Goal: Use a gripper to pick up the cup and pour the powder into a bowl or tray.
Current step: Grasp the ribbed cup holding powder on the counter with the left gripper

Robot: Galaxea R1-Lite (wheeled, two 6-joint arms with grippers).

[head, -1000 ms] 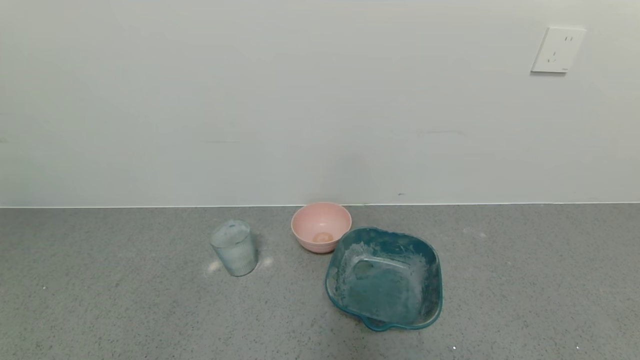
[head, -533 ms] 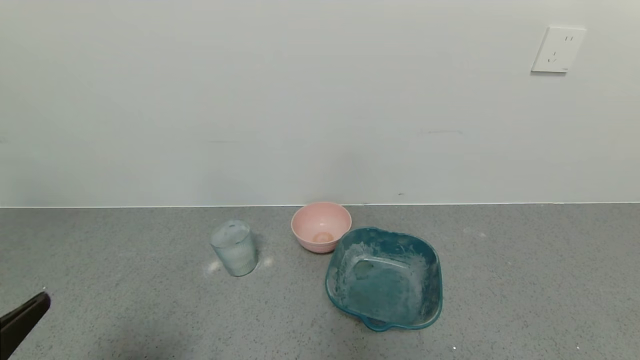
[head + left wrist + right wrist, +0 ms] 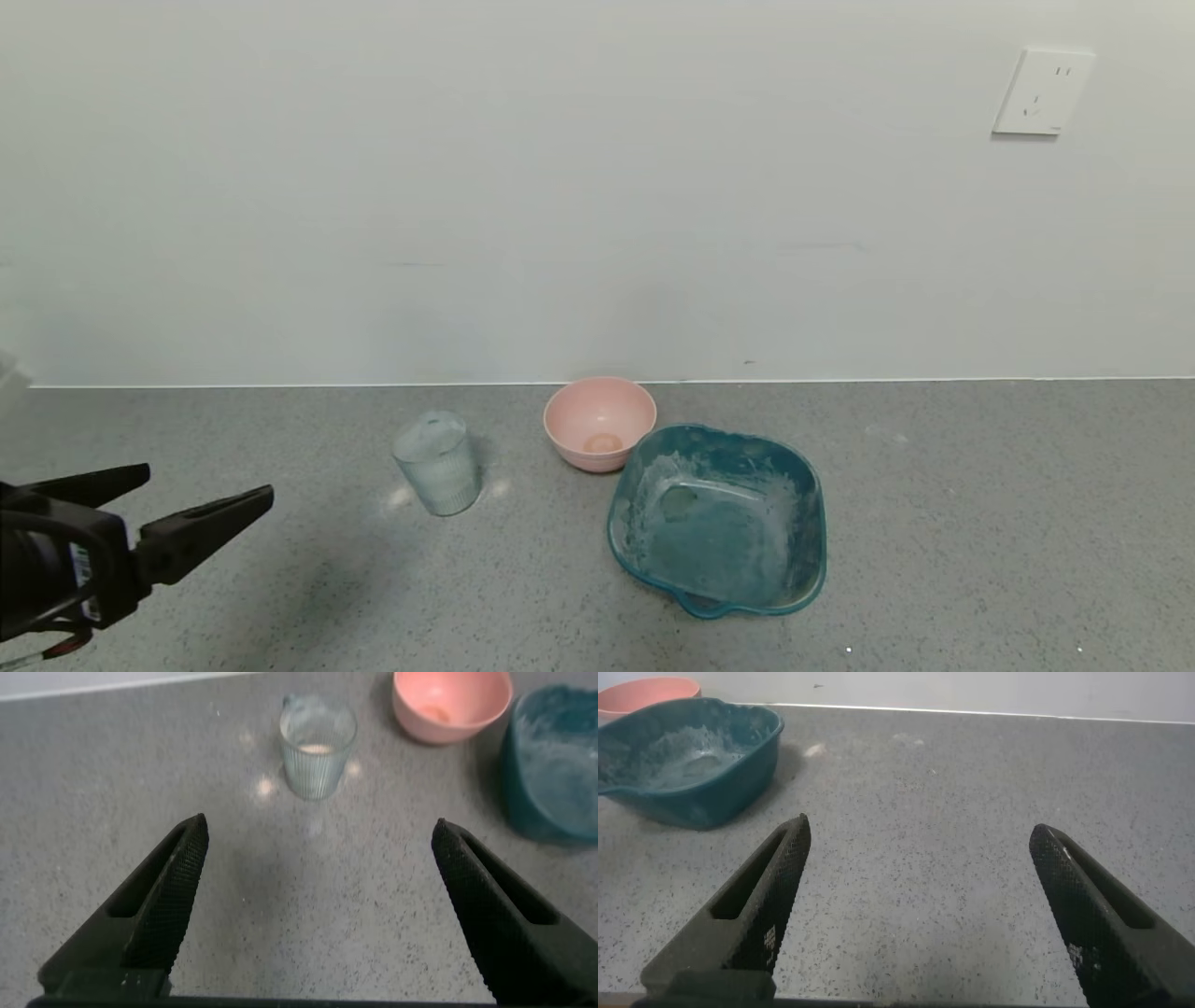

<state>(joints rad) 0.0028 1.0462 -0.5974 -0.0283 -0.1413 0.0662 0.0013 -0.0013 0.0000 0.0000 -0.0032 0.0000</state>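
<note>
Cup [image 3: 437, 463] stands upright at centre-left of my head view, on the grey counter [image 3: 980, 523], untouched. My left gripper [image 3: 201, 499] reaches in slanting downward from the lower left edge, fingers spread wide and pointing at the cup, well short of it. Right of the cup sit a pink bowl [image 3: 599, 423] and the teal dish [image 3: 717, 519]. My right gripper [image 3: 920, 910], also spread, hovers near the dish, holding nothing.

Cup [image 3: 437, 463]: translucent pale blue-grey, ribbed, dusted white. Bowl [image 3: 599, 423]: plain pink. Dish [image 3: 717, 519]: opaque teal, smeared white. Countertop [image 3: 980, 523]: grey, finely speckled. Left gripper [image 3: 191, 504]: black. Wall socket [image 3: 1042, 91]: white
</note>
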